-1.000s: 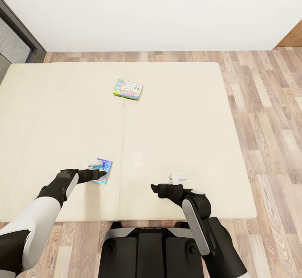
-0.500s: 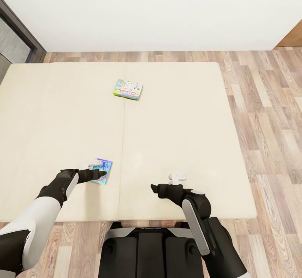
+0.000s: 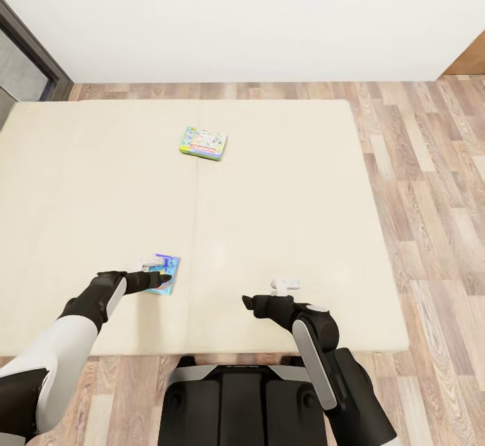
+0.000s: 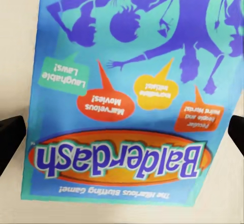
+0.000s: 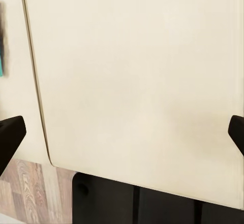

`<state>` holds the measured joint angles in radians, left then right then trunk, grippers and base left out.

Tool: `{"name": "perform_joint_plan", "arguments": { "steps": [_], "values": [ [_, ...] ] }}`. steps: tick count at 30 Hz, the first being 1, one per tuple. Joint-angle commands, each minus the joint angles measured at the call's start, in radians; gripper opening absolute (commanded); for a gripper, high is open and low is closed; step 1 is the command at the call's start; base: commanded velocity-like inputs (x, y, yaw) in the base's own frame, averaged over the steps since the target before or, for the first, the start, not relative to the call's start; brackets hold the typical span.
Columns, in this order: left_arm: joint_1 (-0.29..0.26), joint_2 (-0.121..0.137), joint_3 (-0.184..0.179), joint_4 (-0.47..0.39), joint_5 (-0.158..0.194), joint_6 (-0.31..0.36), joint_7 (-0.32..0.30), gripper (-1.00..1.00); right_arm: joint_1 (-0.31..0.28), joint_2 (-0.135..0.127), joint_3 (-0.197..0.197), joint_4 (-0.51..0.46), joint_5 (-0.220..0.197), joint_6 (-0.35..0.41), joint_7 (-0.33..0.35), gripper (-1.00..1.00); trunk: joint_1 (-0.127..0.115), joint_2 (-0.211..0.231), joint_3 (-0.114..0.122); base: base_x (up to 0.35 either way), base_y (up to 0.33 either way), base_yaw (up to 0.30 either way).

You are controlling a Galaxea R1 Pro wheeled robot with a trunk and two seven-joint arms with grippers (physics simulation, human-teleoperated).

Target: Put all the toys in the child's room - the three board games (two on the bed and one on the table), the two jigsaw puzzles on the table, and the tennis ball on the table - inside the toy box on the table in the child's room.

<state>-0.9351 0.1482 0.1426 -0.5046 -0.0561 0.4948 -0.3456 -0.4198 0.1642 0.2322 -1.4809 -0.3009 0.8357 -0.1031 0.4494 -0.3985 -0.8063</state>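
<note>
On the bed (image 3: 283, 183), the head view has shifted slightly since a moment ago; both arms hold place. The left gripper (image 4: 122, 132) straddles the blue board game (image 4: 127, 87), jaws spread wide, ungrasped. The right gripper (image 5: 122, 127) hangs open above bare mattress.

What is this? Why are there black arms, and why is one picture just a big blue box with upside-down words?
It's a robot in a computer game world. The big picture looks down from its head at a bed. Two board games lie there: a blue Balderdash game and a green-edged game farther off. The other pictures come from cameras on its wrists. The left gripper hangs open right over the Balderdash game, so it looks huge. The right gripper is open, holding nothing.
</note>
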Motion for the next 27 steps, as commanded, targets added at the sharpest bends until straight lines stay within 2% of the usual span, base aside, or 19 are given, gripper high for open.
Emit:
{"name": "perform_joint_plan", "arguments": {
  "steps": [1,7,21,27],
  "values": [
    [0.0,-0.001,0.007,-0.002,-0.006,0.007,-0.007,1.0,-0.001,0.0,0.001,-0.001,-0.011,0.003,-0.01,1.0,0.001,-0.002,-0.001,0.0,-0.228,0.0],
    [0.0,-0.001,0.008,-0.002,-0.004,0.007,-0.008,1.0,-0.001,0.0,0.001,-0.001,-0.011,0.003,-0.01,1.0,0.001,-0.002,-0.001,0.0,-0.097,0.0],
    [0.0,-0.001,0.011,-0.007,-0.004,0.006,-0.007,1.0,-0.001,0.0,0.001,-0.001,-0.011,0.003,-0.01,1.0,0.001,-0.002,-0.001,0.0,-0.005,0.0],
    [0.0,-0.002,0.011,-0.009,-0.007,-0.018,-0.004,1.0,-0.001,0.001,0.001,0.001,-0.01,0.003,-0.01,1.0,0.001,-0.002,-0.001,0.0,0.0,0.0]
  ]
}}
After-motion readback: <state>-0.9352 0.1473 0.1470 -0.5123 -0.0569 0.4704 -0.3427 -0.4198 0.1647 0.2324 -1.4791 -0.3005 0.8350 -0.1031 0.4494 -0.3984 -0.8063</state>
